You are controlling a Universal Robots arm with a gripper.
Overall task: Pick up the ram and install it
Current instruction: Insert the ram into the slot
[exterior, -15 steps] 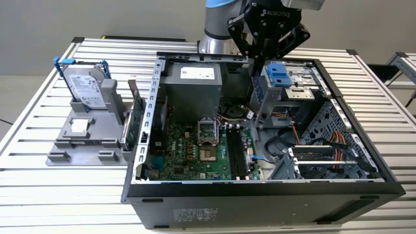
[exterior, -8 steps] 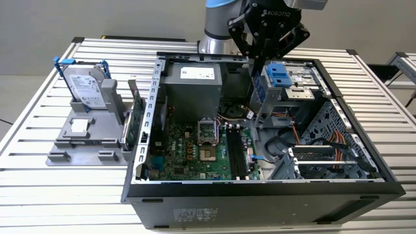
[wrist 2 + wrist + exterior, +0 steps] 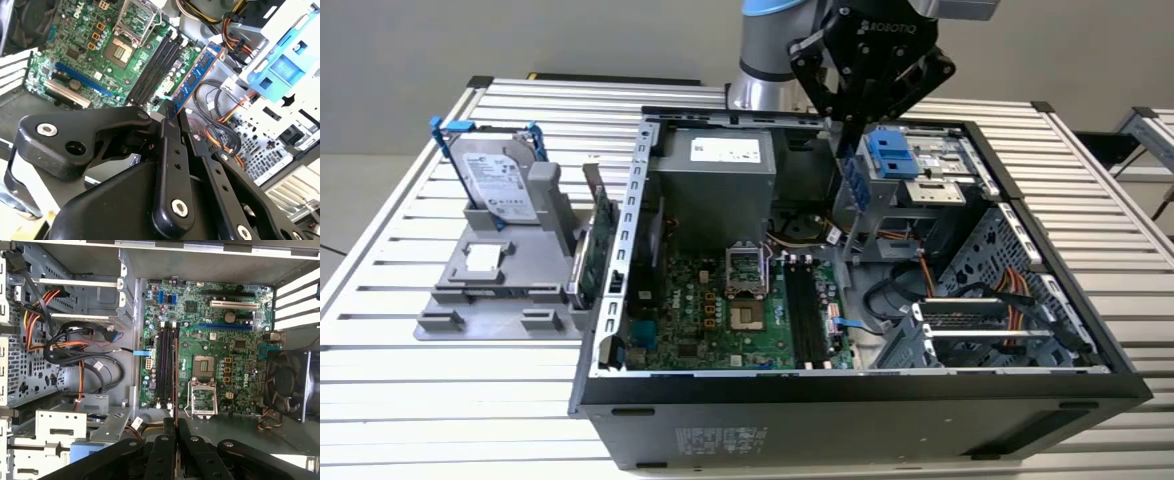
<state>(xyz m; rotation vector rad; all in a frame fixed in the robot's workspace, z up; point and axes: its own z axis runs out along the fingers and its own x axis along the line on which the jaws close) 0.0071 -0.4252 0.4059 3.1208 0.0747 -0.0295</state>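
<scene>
Misalignment looks the likeliest trouble: the gripper (image 3: 172, 114) is closed tight on the ram (image 3: 199, 75), seemingly near one end. The stick juts out from the fingertips over the open computer case (image 3: 881, 420), above the motherboard (image 3: 220, 355) and not yet in any of the black memory slots (image 3: 167, 365). In the first wrist view the ram shows edge-on, roughly in line with those slots. Held so far along, it could tilt in the grasp (a thin card offers little to hold). One corner might then meet a slot before the other, or land on the wall between two slots. Pressing down then could bend it or slide it through the fingers. Loose cables (image 3: 65, 346) lie just beside the board and could snag a low approach. The case lies open side up on a slatted metal worktop (image 3: 400, 420). At the exterior view's left a grey holder (image 3: 494, 290) carries a hard drive (image 3: 494, 175) with blue rails. A plain pale wall (image 3: 520, 40) stands at the far side.
</scene>
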